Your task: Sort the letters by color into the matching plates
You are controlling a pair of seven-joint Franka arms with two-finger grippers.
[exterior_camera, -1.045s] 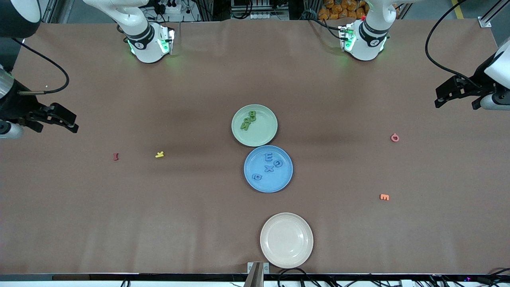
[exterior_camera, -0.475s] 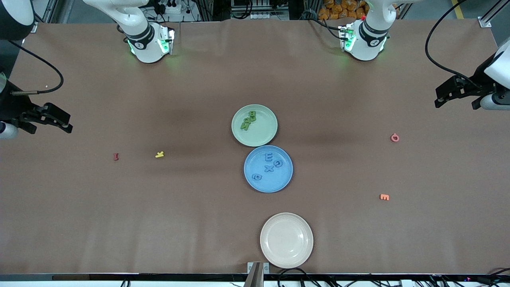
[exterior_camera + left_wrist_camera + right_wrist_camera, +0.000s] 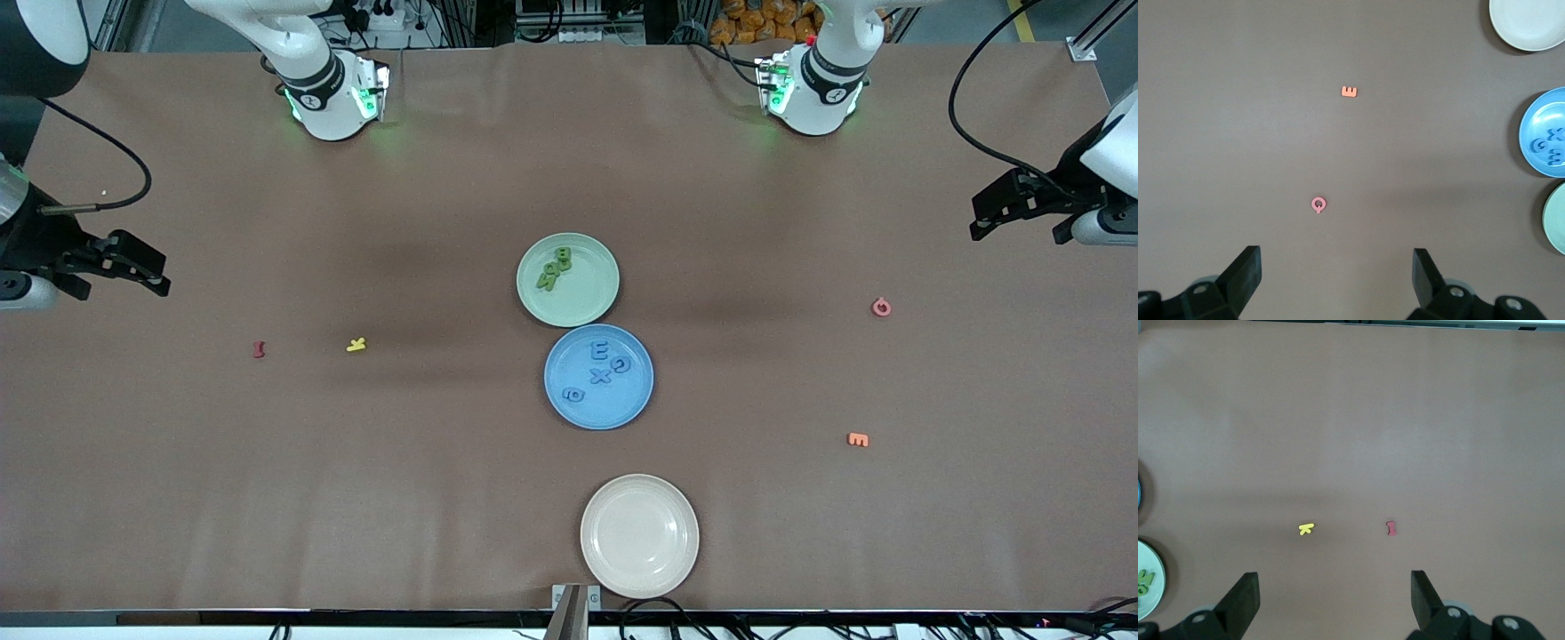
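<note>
A: Both pincers hang released, gripping nothing. The left gripper (image 3: pixel 1013 212) is up over its arm's end of the table (image 3: pixel 267 489), well apart from the plates.

B: And the right gripper (image 3: pixel 133 267) mirrors it over the right arm's end.

A: Midway between them, green letters (image 3: pixel 555 267) lie in the green plate (image 3: pixel 587 302).

B: Blue letters (image 3: pixel 600 364) lie in the blue plate (image 3: pixel 622 409), touching it on the camera side.

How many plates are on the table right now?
3, in a line mid-table: the green plate farthest from the front camera, the blue plate touching it, and the beige plate nearest, set apart.
</note>
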